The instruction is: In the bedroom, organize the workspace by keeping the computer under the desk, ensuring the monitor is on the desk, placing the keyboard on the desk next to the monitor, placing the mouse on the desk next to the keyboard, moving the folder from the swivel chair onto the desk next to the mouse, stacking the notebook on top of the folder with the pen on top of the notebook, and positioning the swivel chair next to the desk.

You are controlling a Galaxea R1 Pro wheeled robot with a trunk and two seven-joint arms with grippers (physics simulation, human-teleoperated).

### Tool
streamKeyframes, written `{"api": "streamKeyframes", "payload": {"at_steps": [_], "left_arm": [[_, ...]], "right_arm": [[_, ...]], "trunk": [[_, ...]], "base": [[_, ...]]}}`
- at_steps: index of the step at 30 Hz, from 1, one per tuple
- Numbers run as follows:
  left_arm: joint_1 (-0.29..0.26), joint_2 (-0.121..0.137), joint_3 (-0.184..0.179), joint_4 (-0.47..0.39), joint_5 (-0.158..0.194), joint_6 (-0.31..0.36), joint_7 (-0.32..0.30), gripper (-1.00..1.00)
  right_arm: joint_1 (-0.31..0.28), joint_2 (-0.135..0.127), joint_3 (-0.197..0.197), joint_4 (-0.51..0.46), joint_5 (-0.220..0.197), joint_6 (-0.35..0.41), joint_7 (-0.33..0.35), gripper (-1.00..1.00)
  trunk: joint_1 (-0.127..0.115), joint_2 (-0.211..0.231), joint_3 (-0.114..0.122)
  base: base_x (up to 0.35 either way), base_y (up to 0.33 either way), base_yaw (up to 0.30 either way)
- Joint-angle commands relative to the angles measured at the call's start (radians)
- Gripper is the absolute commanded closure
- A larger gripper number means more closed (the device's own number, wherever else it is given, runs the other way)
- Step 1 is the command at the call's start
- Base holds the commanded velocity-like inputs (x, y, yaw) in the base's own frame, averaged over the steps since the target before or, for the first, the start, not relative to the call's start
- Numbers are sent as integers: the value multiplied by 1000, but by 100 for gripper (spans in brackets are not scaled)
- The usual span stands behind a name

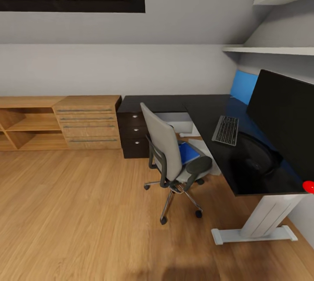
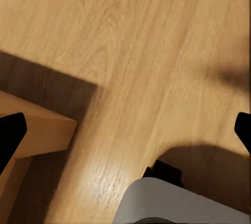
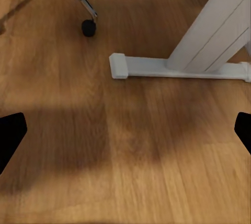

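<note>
The folder lies on the chair seat, ahead and slightly right of the robot, nearer the right arm; right gripper and left gripper hang spread wide, empty, over the floor.

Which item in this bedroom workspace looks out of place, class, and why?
The blue folder lies on the seat of the swivel chair rather than on the desk, where the keyboard and monitor already sit. Nothing looks spilled or damaged.
</note>
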Motion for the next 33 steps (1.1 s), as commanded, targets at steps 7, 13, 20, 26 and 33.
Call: {"api": "streamKeyframes", "payload": {"at_steps": [7,13,20,26,33], "left_arm": [[0,-31,-12,-326,-14,166,3,-100],[-39,-57,-15,-704,-20,670,6,-100],[-411,-135,-16,-432,-23,798,6,-100],[-601,-146,-17,-390,-23,812,4,-100],[-622,-146,-42,-544,-20,816,3,-100]], "right_arm": [[-14,6,6,-87,12,13,-9,-100],[-148,30,5,-190,1,115,-12,-100],[-369,95,1,-170,-40,460,22,-100],[-514,141,1,-162,-48,635,66,-100],[-628,148,4,-162,-127,745,73,-100]], "trunk": [[27,-50,-23],[50,-92,-42],[77,-141,-64],[100,-183,-82],[127,-232,-104]], "base": [[0,0,0],[0,0,0],[0,0,0],[0,0,0],[0,0,0]]}}
